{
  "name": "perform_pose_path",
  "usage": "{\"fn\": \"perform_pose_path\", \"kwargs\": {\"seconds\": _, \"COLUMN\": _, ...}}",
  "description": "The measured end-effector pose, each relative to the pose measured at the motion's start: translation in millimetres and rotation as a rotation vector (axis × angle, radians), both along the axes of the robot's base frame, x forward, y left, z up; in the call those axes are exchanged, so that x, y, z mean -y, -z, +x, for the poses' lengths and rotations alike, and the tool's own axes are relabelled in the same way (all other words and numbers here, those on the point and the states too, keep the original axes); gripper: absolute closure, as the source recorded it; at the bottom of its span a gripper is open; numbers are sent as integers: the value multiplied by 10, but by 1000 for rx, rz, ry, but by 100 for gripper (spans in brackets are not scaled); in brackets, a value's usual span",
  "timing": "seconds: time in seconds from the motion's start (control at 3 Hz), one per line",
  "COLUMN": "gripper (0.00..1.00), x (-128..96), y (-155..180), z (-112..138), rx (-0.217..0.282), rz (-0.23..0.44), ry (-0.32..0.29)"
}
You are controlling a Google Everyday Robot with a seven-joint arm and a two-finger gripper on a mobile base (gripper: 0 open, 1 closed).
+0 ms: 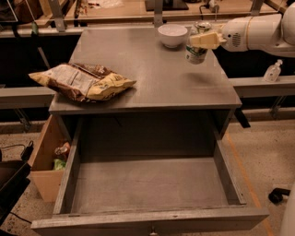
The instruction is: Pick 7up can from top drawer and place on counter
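My gripper point(199, 40) reaches in from the right over the far right part of the counter point(152, 73). It is shut on the 7up can point(197, 51), a silvery can with green markings, held upright a little above the counter surface, just right of the white bowl point(173, 35). The top drawer point(150, 184) is pulled fully open at the front and its flat grey bottom is bare.
A crumpled yellow-brown chip bag point(83, 81) lies on the counter's left edge. A tan cardboard box point(46, 159) with small items stands on the floor left of the drawer. A wooden bench point(138, 9) runs behind. A small bottle point(273, 71) sits at right.
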State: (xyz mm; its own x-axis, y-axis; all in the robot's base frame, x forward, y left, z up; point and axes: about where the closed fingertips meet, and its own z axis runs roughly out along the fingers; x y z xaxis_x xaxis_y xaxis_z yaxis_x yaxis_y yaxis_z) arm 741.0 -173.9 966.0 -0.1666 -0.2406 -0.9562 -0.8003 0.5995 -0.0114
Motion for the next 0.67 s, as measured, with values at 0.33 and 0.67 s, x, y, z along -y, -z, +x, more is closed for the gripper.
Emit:
{"fn": "perform_pose_path", "kwargs": {"seconds": 0.33, "gripper": 100, "x": -1, "y": 162, "z": 119, "rx": -14, "rz": -11, "ry": 18}}
{"fn": "perform_pose_path", "kwargs": {"seconds": 0.67, "gripper": 100, "x": -113, "y": 313, "z": 221, "rx": -19, "rz": -12, "ry": -3}}
